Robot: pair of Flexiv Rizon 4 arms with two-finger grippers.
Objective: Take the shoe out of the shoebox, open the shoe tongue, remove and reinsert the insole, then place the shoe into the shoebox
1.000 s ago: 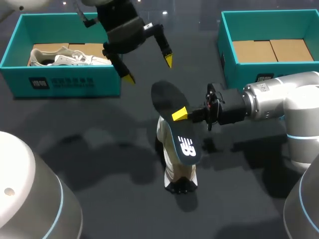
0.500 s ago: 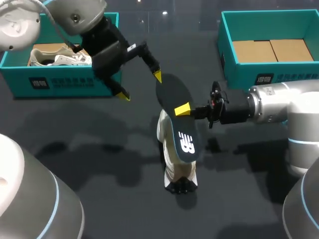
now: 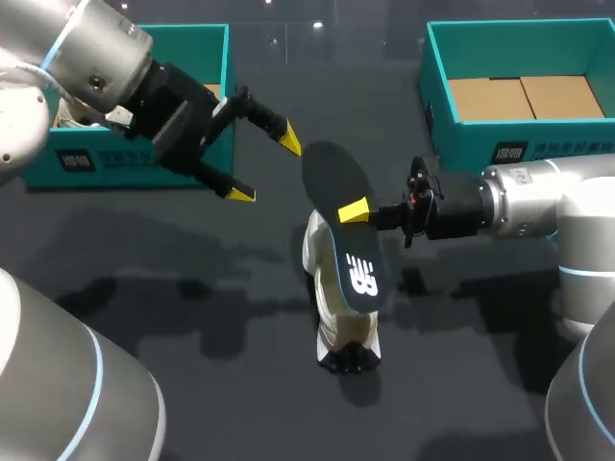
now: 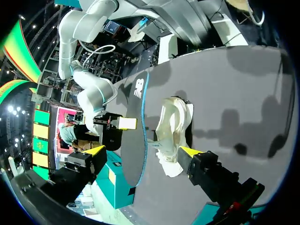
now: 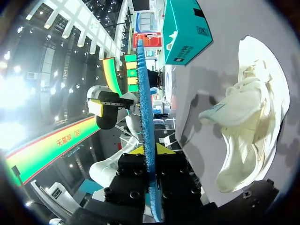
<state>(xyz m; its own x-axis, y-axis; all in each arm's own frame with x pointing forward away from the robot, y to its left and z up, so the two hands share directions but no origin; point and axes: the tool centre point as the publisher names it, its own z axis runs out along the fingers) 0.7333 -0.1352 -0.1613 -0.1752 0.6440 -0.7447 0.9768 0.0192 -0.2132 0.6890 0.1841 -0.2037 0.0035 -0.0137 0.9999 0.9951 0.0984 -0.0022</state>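
The right tool [image 3: 357,210] is clamped on the dark insole [image 3: 344,229], a yellow-tipped finger on each face; in the right wrist view the insole [image 5: 145,112] stands edge-on between those fingers, so the right tool [image 5: 150,150] grips it from both sides. The insole hangs above the desk [image 3: 192,288], its logo end lying over the white shoe [image 3: 338,327]. Whether that end touches the shoe I cannot tell. The shoe [image 5: 253,126] rests on the desk between the two teal boxes, outside both, with its tongue pulled out from the opening.

The left tool [image 3: 264,168] is open and holds nothing, its fingers spread wide just beside the insole's plain end. In the left wrist view its tips [image 4: 143,151] stand either side of the insole [image 4: 133,145] and shoe [image 4: 171,131] ahead, apart from both.

The left shoebox [image 3: 96,171] sits behind the left arm; the right shoebox [image 3: 480,144] shows a cardboard floor
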